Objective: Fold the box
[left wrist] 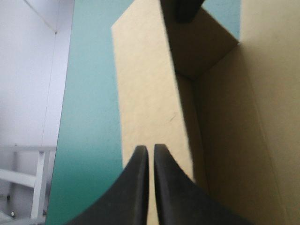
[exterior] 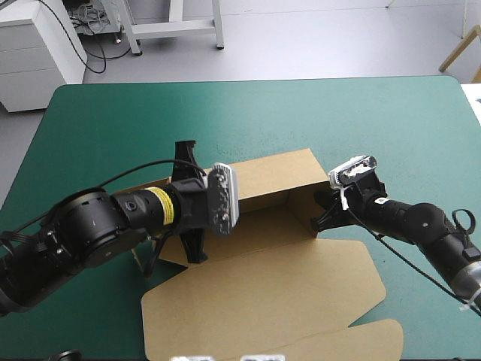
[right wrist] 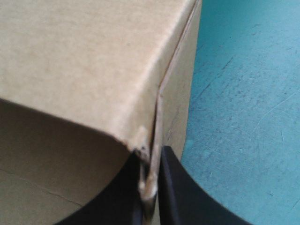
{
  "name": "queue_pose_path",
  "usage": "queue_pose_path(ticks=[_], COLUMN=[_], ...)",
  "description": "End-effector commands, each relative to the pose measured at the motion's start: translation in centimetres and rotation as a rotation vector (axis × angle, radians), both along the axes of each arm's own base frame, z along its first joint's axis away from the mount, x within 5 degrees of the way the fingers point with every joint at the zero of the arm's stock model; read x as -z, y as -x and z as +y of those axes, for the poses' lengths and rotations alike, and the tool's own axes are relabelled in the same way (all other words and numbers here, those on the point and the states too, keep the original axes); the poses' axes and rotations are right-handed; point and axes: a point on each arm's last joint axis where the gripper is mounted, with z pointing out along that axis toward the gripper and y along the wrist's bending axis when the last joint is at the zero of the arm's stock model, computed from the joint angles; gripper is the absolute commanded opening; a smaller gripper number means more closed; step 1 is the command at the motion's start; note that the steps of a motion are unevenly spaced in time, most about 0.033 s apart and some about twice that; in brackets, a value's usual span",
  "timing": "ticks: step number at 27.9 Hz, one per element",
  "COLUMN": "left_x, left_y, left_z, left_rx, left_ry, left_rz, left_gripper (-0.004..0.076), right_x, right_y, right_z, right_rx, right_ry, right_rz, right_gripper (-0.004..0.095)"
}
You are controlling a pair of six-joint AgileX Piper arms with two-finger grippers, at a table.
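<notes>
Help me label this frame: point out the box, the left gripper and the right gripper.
box (exterior: 263, 286): high view, flat lid.
left gripper (left wrist: 150, 149): left wrist view, between fingertips.
right gripper (right wrist: 152, 152): right wrist view, between fingertips.

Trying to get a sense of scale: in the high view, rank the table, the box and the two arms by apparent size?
1. table
2. box
3. left arm, right arm: the left looks bulkier, yet seems nearer the camera, so I leave them unranked.
</notes>
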Motion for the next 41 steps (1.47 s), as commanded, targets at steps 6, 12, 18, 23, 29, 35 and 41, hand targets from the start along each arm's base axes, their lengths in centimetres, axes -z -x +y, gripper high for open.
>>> queue_pose_path(ticks=[6,12,18,23,29,35,41], left_x=[-2.4,-2.6,-3.4,-3.8,-3.8,-3.8,-3.9], left_y=[-5.5,-7.6,-6.3,-5.1,-5.1,-5.1,-5.2], left_z=[7.3,13.3,17.1,18.2,18.1,18.1,18.1], left_rx=[-0.467,-0.829,-0.999,-1.043,-1.042,-1.041,-1.038], left_ry=[0.234,0.375,0.461,0.467,0.469,0.470,0.475], left_rz=[0.041,0.074,0.076,0.061,0.066,0.064,0.057], left_gripper=[0.0014,0.0014,0.0013,0.0013,0.0013,0.0010,0.0010], right_x=[-1.6,-1.6,-1.7,-2.5,-5.3,-8.3,-9.1], right_y=[-0.3,-0.3,-0.4,-0.8,-1.3,-0.8,-0.8], right_z=[-0.2,-0.2,-0.5,-0.9,-1.3,-1.8,-1.9], right_rx=[0.032,0.032,0.065,0.109,0.161,0.231,0.236], right_ry=[-0.015,-0.012,0.002,0.031,0.061,0.072,0.130], right_rz=[-0.070,-0.073,-0.084,-0.089,-0.081,0.054,0.228], right_gripper=[-0.0019,-0.0019,-0.0019,-0.0019,-0.0019,-0.0019,-0.0019])
